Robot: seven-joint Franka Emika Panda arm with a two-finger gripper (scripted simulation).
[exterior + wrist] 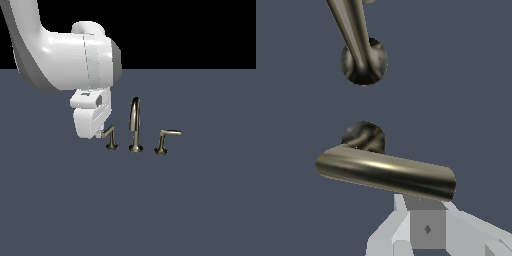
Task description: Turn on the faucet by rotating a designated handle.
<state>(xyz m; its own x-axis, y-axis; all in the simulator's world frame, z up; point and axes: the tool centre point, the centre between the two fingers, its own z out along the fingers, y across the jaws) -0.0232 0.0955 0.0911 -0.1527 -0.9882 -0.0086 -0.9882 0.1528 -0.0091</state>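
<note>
Gripper (428, 227) at handle (387, 172) lever end; jaw state indeterminate. Spout (135, 117) just beyond; mirror handle (165, 140) farther off.

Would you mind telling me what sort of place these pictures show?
Probably a bare simulated test scene, not a real kitchen or bathroom: a flat grey floor under a black void, a faucet standing with no sink, and a white gripper beside its handle.
</note>
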